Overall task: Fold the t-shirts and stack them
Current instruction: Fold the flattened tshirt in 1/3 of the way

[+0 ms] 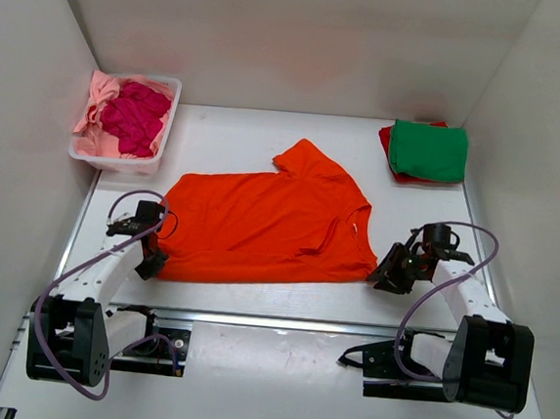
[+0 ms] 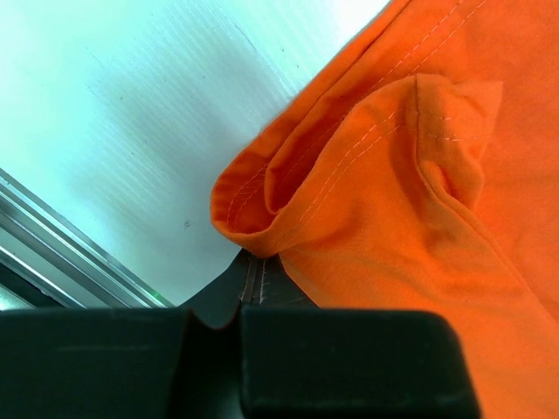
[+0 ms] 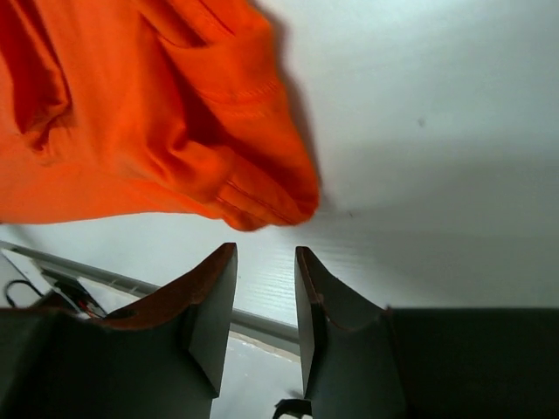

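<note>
A bright orange t-shirt (image 1: 259, 222) lies spread flat in the middle of the table. My left gripper (image 1: 150, 260) is at its near left corner. In the left wrist view the gripper (image 2: 249, 262) is shut, with the bunched, curled hem of the shirt (image 2: 402, 201) pinched at the tips. My right gripper (image 1: 384, 277) is at the near right corner. In the right wrist view it (image 3: 266, 253) is open and empty, and the shirt's corner (image 3: 262, 196) lies just beyond the tips. A folded green t-shirt (image 1: 428, 149) lies on a red one (image 1: 386, 140) at the far right.
A white basket (image 1: 117, 163) at the far left holds a magenta shirt (image 1: 136, 114) and a light pink shirt (image 1: 96, 95). White walls enclose the table on three sides. A metal rail (image 1: 290, 322) runs along the table's near edge.
</note>
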`<act>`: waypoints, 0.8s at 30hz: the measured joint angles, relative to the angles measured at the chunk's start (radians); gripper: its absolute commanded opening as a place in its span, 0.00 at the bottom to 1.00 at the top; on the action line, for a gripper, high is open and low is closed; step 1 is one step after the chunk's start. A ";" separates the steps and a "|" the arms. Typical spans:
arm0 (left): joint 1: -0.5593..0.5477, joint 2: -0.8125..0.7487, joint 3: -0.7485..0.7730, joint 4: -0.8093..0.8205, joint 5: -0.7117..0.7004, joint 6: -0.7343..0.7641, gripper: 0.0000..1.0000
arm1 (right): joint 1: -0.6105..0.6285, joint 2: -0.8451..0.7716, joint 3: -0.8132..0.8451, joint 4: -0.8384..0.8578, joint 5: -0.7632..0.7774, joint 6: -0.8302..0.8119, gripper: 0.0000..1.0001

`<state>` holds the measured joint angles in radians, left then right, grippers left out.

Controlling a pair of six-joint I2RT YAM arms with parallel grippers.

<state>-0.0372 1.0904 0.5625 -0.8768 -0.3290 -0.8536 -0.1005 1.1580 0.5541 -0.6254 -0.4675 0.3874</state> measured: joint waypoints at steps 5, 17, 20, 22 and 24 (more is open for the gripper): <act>0.001 -0.005 -0.001 0.006 0.004 0.002 0.00 | -0.050 -0.075 -0.065 -0.005 0.011 0.084 0.32; 0.003 -0.008 -0.006 0.024 0.010 0.020 0.00 | -0.153 -0.109 -0.151 0.040 -0.038 0.330 0.36; 0.003 -0.008 -0.006 0.025 0.013 0.028 0.00 | -0.188 -0.112 -0.198 0.085 -0.079 0.409 0.33; 0.003 -0.008 -0.006 0.026 0.016 0.033 0.00 | -0.209 -0.112 -0.254 0.142 -0.136 0.488 0.32; 0.003 -0.008 -0.006 0.027 0.016 0.035 0.00 | -0.226 -0.112 -0.306 0.199 -0.201 0.569 0.32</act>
<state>-0.0338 1.0824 0.5560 -0.8497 -0.3130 -0.8181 -0.3267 1.0458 0.2485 -0.4263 -0.6682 0.9565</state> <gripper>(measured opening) 0.021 0.315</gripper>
